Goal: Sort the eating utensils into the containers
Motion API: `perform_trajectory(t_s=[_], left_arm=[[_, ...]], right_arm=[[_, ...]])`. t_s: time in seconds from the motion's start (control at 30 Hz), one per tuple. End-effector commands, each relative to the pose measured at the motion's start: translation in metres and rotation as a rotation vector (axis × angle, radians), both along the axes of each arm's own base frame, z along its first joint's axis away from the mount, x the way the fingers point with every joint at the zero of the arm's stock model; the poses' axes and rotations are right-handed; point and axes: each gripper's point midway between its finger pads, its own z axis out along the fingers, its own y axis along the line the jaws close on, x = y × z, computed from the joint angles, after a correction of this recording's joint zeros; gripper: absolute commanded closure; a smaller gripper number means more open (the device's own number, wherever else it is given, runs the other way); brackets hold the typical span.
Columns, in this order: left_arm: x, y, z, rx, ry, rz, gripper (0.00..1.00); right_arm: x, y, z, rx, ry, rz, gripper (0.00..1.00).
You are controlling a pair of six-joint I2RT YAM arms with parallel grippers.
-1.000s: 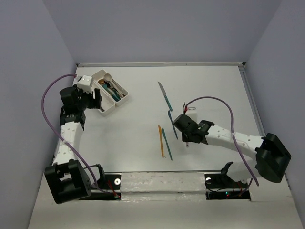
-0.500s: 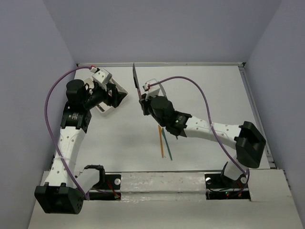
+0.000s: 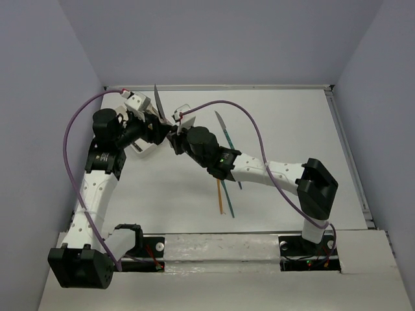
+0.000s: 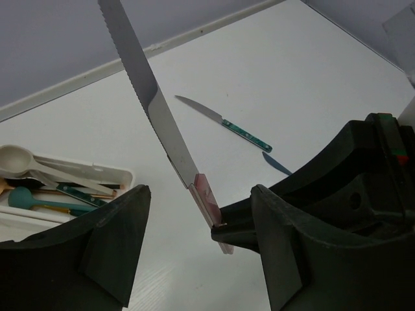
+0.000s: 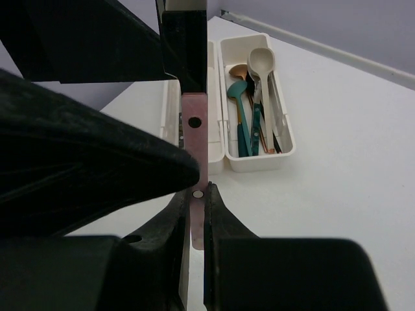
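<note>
Grips a pink-handled serrated knife (image 4: 152, 97) in the right pincer (image 5: 194, 197), fingers clamped on the handle, blade slanting up over the bench (image 3: 285, 123). Holds the left pincer (image 4: 200, 192) spread wide, one finger either side of that handle with a gap. Just behind: white trays (image 5: 256, 163), spoons (image 5: 261, 65) in one compartment. Well apart on the bench: a teal-handled knife (image 4: 224, 122).

Spoons (image 5: 261, 61) in tray (image 5: 259, 167), back left, perhaps four knives (image 3: 225, 133) on table (image 3: 292, 116) rightward.

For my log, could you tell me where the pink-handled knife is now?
Top view, upper left: the right gripper holds the pink-handled knife aloft beside the trays.
</note>
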Motion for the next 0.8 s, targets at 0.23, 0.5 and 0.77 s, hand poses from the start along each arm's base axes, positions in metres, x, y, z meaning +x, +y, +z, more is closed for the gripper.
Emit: perform_trajectory(t_s=[0.23,0.5,0.77], left_arm=[[0.020,0.006,0.006,-0.063,-0.050,0.087,0.51],[0.020,0.006,-0.004,-0.061,-0.033,0.087,0.95],[0.044,0.046,-0.014,-0.051,-0.013,0.286,1.00]], right_arm=[[-0.016,0.025,0.053,0.154,-0.059,0.105,1.00],[-0.016,0.027,0.055,0.168,-0.055,0.105,1.00],[-0.011,0.015,0.032,0.084,0.002,0.038,0.35]])
